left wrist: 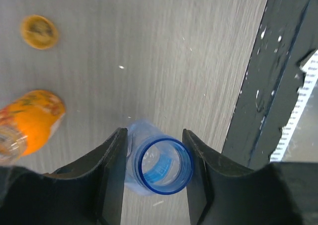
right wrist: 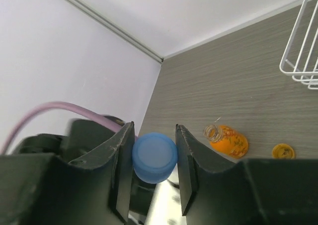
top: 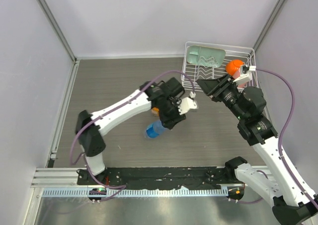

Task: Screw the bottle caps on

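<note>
Grip on the left comes first: the left gripper [left wrist: 155, 134] has its jaws pressed against either side of the clear bottle [left wrist: 165, 168]. The bottle's open, blue-rimmed mouth points back between the fingers toward the wrist, most likely so the body is steadied while the neck is left free for a cap. Outside those jaws, beside one finger, the squat orange bottle [left wrist: 31, 119] lies on its side, uncapped. Its orange cap [left wrist: 39, 32] rests flat on the table [left wrist: 174, 46] farther out past the fingertips, apart from it; both seem set aside for a later turn. On the right, the right gripper [right wrist: 154, 130] is clamped on the blue cap [right wrist: 155, 156], held by its rim between the jaws near their tips. Its closed face seems turned toward the wrist, an orientation suited to lowering it onto the neck and twisting.
</note>
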`<state>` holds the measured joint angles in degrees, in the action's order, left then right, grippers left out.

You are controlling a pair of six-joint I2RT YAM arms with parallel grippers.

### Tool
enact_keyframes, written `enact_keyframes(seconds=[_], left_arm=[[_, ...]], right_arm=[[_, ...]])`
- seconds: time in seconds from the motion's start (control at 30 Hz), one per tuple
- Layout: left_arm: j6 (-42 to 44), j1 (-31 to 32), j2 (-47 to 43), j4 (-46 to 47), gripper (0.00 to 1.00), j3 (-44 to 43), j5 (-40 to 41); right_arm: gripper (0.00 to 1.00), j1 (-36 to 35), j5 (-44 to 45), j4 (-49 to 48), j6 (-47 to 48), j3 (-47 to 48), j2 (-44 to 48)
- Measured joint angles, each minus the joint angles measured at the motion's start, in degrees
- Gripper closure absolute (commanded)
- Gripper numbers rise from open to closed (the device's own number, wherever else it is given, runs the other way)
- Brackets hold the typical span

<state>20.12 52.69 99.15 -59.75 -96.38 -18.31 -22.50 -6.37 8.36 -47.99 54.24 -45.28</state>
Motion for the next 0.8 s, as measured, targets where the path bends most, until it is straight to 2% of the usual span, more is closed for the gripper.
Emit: enact_keyframes(seconds=[0.1, 0.17, 0.2, 0.23, 0.33, 0.4, 0.53, 0.63, 0.8], left_arm=[[0.3, 3.0, 7.8, -6.4, 0.79, -4.3, 2.6], [0.2, 4.4, 12.8, -9.3, 0.75, -5.4, 3.8], [0.1, 5.1, 15.2, -10.5, 0.73, -5.7, 4.2], [0.0, 5.5, 17.2, -11.3, 0.66, -6.2, 4.3], [-0.6, 5.9, 21.9, -13.1, 0.56, -9.6, 3.8], [-1.2, 5.8, 23.3, -12.7, 0.53, -10.9, 3.4], [-2.0, 5.8, 23.4, -10.7, 0.36, -11.0, 2.3], [-2.5, 5.8, 23.3, -8.0, 0.31, -9.9, 1.4], [-3.6, 6.0, 23.3, -3.9, 0.3, -5.0, 0.4]], right_arm=[[0.8, 0.0, 1.4, 1.4, 1.0, 0.3, 0.9], [0.81, 0.0, 2.2, 2.4, 1.8, 0.9, 1.1], [0.8, 0.0, 2.6, 2.8, 2.3, 1.3, 1.2], [0.8, 0.0, 3.0, 3.2, 2.7, 1.6, 1.2], [0.8, 0.0, 4.1, 4.3, 4.2, 2.4, 1.4], [0.8, 0.0, 5.1, 4.9, 5.1, 3.0, 1.5], [0.8, 0.0, 6.4, 5.7, 6.5, 3.9, 1.5], [0.8, 0.0, 6.8, 6.3, 7.3, 4.1, 1.4], [0.79, 0.0, 7.1, 6.9, 7.8, 4.1, 1.4]])
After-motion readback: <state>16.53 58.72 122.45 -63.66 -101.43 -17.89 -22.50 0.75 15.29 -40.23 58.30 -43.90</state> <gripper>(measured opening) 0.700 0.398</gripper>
